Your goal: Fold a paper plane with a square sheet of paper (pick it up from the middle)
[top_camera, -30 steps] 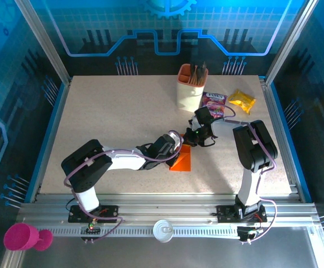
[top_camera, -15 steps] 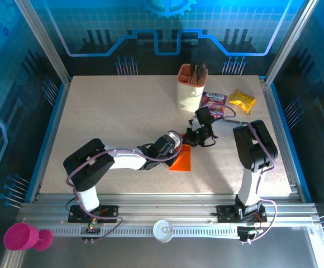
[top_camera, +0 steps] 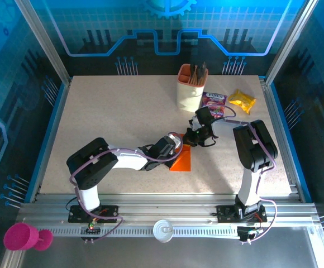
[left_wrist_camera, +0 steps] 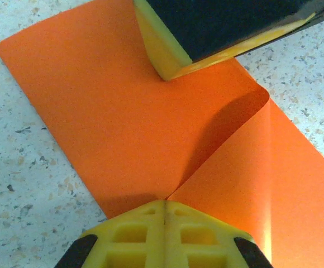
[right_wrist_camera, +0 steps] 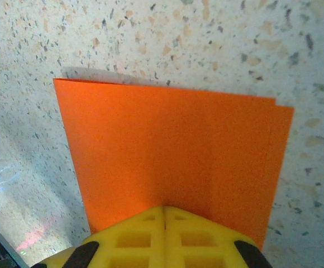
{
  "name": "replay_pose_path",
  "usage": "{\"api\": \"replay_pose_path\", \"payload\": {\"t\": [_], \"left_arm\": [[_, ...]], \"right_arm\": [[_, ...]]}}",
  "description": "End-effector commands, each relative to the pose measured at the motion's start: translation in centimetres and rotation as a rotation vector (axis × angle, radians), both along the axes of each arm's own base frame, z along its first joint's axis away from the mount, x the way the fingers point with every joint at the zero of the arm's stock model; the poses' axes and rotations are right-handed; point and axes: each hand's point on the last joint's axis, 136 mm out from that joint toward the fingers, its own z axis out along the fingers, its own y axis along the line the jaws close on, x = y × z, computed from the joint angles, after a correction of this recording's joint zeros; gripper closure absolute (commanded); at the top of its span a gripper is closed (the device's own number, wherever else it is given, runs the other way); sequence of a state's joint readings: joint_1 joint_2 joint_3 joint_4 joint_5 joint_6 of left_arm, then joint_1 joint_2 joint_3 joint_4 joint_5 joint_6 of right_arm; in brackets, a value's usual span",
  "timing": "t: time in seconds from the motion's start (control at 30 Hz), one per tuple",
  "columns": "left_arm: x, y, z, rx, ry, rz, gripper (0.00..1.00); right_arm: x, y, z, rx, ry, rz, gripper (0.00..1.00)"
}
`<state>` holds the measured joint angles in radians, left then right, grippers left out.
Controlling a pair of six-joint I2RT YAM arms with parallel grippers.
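1. The orange paper [top_camera: 181,162] lies partly folded in the middle of the worktop [top_camera: 112,111], with both claws on it.
2. The left claw [left_wrist_camera: 165,204], jaws shut, presses where a loose flap curls over without a crease. An uneven slide could set a crooked crease, or the flap could spring back.
3. The right claw [right_wrist_camera: 165,211], also shut, pins the sheet well in from its edges. If it drags or lifts, the sheet could skid or tear.
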<state>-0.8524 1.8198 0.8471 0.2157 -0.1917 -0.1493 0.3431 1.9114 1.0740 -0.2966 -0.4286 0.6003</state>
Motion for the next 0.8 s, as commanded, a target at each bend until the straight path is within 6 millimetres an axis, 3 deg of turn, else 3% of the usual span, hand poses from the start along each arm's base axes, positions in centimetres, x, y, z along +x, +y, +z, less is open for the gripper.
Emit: {"api": "replay_pose_path", "payload": {"t": [0.0, 0.17, 0.43, 0.6, 0.77], "left_arm": [[-0.1, 1.1, -1.2, 0.032, 0.007, 0.024, 1.0], [-0.2, 1.2, -1.5, 0.034, 0.009, 0.027, 1.0], [-0.1, 1.1, -1.5, 0.029, 0.011, 0.025, 1.0], [0.0, 1.3, -1.4, 0.033, 0.003, 0.038, 1.0], [0.3, 1.3, -0.9, 0.032, -0.015, 0.048, 1.0]], "right_arm": [[-1.8, -2.1, -3.4, -0.093, 0.095, -0.019, 1.0], [-1.2, -1.6, -2.3, -0.061, 0.081, -0.014, 1.0], [0.7, -0.5, 4.9, 0.029, -0.077, -0.012, 1.0], [-0.9, -0.6, 7.0, 0.053, -0.116, -0.018, 1.0], [-3.5, 0.0, 6.6, 0.061, -0.11, -0.006, 1.0]]}}
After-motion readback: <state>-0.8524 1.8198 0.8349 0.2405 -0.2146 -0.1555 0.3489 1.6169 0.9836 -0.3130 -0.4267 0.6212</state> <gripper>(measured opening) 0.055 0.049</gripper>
